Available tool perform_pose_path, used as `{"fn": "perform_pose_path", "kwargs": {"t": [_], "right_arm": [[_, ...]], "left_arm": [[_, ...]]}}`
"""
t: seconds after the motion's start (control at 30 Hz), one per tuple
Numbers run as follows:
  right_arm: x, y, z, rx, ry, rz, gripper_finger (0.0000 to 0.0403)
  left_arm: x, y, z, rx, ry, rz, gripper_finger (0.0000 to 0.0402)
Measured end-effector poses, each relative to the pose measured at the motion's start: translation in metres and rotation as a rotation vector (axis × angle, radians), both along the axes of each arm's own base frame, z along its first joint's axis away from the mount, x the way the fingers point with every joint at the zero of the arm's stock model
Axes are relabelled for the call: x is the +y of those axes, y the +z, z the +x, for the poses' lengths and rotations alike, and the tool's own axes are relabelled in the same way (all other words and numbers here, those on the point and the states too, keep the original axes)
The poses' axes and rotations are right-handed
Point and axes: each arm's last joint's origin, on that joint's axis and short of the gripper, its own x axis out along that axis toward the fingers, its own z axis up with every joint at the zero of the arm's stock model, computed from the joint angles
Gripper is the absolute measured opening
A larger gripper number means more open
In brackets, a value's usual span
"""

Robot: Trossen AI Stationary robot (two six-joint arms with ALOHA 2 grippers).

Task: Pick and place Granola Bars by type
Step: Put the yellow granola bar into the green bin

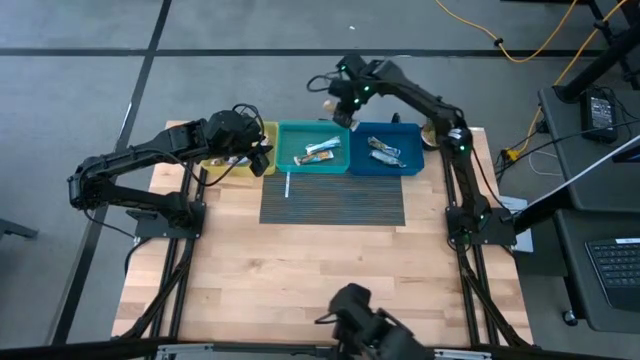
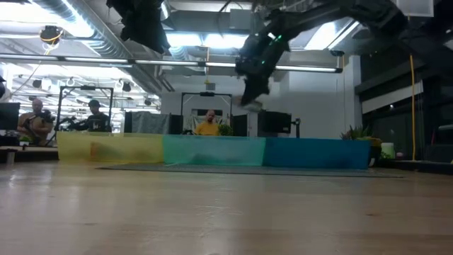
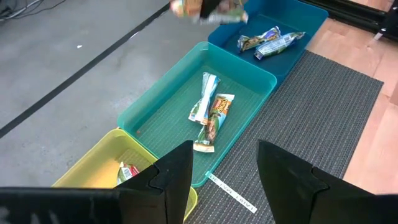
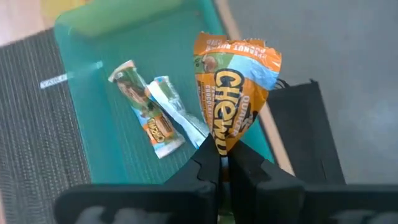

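My right gripper [image 4: 222, 163] is shut on a tan and orange granola bar [image 4: 235, 87], high over the far rim of the teal bin [image 1: 300, 135]. In the high view this gripper [image 1: 343, 112] is at the table's far edge. Loose granola bars [image 3: 210, 112] lie flat on the teal bin's floor, and more bars [image 3: 268, 42] lie in the blue bin [image 1: 405, 160]. My left gripper [image 3: 224, 155] stands open above the yellow bin [image 1: 228, 170], with nothing between its fingers. A bar [image 3: 127, 172] lies in the yellow bin. My right gripper pinches one crimped end of the bar's wrapper [image 4: 222, 144] between its two fingers. The fingers slant down from the table's far right. The rest of the bar sticks out beyond the fingertips, lifted clear of the bins.
The three bins stand in a row along the far edge, yellow, teal and blue from left to right. A dark ribbed mat [image 1: 333, 200] lies in front of them, with a white strip [image 1: 287, 185] at its left end. Bare wood [image 1: 320, 270] covers the near half.
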Motion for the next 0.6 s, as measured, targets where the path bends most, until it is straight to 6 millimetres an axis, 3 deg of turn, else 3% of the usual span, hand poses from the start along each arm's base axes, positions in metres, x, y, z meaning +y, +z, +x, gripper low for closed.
{"fn": "perform_pose_path", "kwargs": {"t": [0.27, 0.43, 0.6], "right_arm": [[0.020, -0.026, 0.032, 0.038, 0.221, -0.066, 0.0021], [0.033, -0.028, 0.055, 0.022, 0.363, -0.223, 0.0021], [0.035, -0.024, 0.075, -0.016, 0.368, -0.313, 0.0021]], "left_arm": [[0.000, 0.000, 0.000, -0.002, 0.010, -0.001, 0.0168], [0.000, 0.000, 0.000, -0.001, 0.016, 0.003, 0.0168], [0.000, 0.000, 0.000, -0.006, 0.023, -0.003, 0.0168]]}}
